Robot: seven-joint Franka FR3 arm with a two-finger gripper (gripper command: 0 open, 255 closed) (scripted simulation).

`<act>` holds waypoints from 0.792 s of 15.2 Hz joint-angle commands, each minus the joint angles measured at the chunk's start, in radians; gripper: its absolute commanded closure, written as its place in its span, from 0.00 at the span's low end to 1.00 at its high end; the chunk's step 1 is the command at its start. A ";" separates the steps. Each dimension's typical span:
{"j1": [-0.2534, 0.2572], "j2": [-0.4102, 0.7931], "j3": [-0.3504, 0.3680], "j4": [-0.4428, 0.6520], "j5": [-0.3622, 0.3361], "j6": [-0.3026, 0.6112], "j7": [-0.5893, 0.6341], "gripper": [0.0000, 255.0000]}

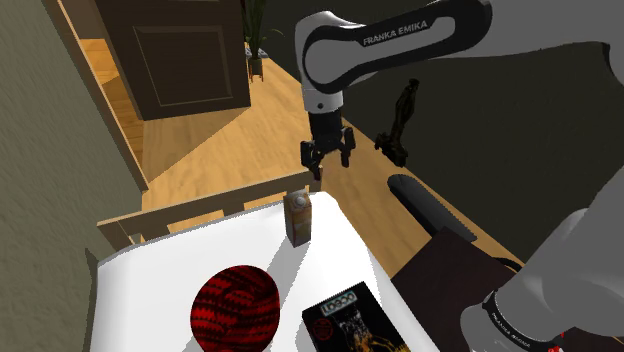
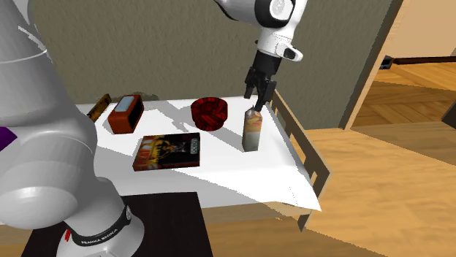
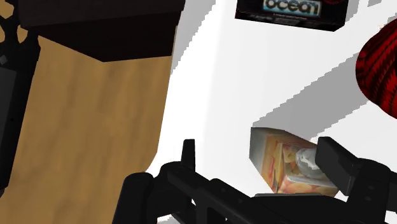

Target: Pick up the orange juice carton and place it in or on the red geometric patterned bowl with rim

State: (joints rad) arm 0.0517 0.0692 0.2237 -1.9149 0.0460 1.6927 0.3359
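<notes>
The orange juice carton (image 1: 297, 218) stands upright near the far edge of the white table (image 1: 160, 270). It is pale with orange print and a round cap on top (image 3: 286, 162). My black gripper (image 1: 328, 165) hangs open just above it, not touching it. In the wrist view the carton lies below and between the fingertips (image 3: 188, 153). The second exterior view has the gripper (image 2: 257, 101) right over the carton (image 2: 252, 130). The red and black patterned bowl (image 1: 237, 308) sits farther from the stand on the same table (image 2: 210, 112).
A dark book (image 1: 352, 320) lies flat beside the bowl (image 2: 166, 151). A brown box (image 2: 126, 113) and a thin slanted item (image 2: 99, 107) stand at the table's other end. A wooden rail (image 1: 230, 205) runs along the table edge behind the carton.
</notes>
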 commanded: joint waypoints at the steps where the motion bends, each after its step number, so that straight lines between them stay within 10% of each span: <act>1: 0.012 0.086 0.009 0.074 -0.005 -0.006 0.029 0.00; 9: 0.073 0.448 0.016 0.422 -0.032 -0.059 0.110 0.00; 12: 0.074 0.450 0.015 0.395 -0.031 -0.032 0.111 0.00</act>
State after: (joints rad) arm 0.1229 0.5106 0.2384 -1.5185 0.0153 1.6520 0.4431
